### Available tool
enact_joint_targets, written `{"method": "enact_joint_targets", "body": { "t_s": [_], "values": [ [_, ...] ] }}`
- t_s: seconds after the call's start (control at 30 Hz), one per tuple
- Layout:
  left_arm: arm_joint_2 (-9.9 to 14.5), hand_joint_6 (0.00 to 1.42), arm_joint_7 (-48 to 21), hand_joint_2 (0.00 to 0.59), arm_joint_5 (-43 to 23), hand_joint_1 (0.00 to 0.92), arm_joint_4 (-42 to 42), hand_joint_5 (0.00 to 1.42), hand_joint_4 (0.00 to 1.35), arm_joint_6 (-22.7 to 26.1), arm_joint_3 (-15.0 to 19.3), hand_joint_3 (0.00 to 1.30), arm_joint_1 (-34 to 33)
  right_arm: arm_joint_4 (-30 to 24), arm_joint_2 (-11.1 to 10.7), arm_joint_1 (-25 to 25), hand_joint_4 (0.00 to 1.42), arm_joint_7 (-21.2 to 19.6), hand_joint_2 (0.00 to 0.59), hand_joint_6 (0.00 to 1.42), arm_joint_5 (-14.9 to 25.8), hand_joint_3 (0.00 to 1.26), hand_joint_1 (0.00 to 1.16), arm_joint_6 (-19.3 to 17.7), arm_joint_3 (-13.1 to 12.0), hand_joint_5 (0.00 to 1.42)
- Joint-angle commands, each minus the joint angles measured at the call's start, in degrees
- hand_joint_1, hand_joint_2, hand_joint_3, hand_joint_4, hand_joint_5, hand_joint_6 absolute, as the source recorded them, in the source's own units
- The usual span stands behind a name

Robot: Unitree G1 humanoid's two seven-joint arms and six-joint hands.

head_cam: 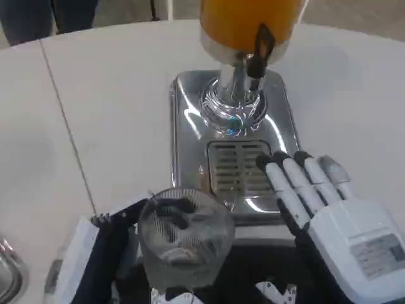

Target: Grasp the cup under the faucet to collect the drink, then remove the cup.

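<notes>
From my head camera I see the cup, a ribbed clear glass, held in my left hand: my dark fingers wrap its side and reach the rim. It is upright and looks empty. It sits low in the picture, near my body, just short of the front edge of the shiny metal base of the drink dispenser.

The drip grate lies beyond the cup, and the black faucet hangs above the base's far part, under the tank of orange juice. So I judge the cup is not yet under the spout.

My right hand hovers palm down with fingers straight and wide open, tips over the grate's right edge, holding nothing.

To do this step well, I should carry the cup forward and a little right, keeping it level, until its mouth sits squarely below the faucet. My right hand is near that path, so I should watch that the glass does not clip it. The grip should stay firm; ribbed glass can slip.
</notes>
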Motion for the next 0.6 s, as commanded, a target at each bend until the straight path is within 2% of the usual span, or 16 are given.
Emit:
{"method": "enact_joint_targets", "body": {
  "t_s": [0.03,0.13,0.33,0.6],
  "values": [
    [-1.87,1.42,-0.12,0.0,0.7,0.586,-1.21,1.42,1.1,-1.02,-1.15,1.19,-0.84,0.16,0.93,0.83,0.0,0.4,0.332,0.0,-1.26,0.0,0.54,0.53,0.87,0.0],
    [-2.4,1.42,0.03,0.0,1.2,0.586,-0.88,1.42,1.1,-0.77,-1.25,1.19,-0.58,-0.69,1.48,1.53,0.0,0.37,0.333,0.0,-1.52,0.0,0.55,0.82,0.72,0.0],
    [-2.57,1.42,0.25,0.0,1.37,0.586,-0.89,1.42,1.1,-0.97,-0.45,1.19,0.37,-2.16,1.27,3.16,0.0,0.47,0.333,0.0,-1.5,0.0,0.55,0.31,0.43,0.0],
    [-3.85,1.42,1.25,0.0,3.34,0.587,0.64,1.42,1.1,0.06,-0.26,1.17,-1.63,-2.23,2.84,4.41,0.0,-0.26,0.334,0.0,-1.7,0.0,0.56,1.82,-0.86,0.0]
  ]
}}
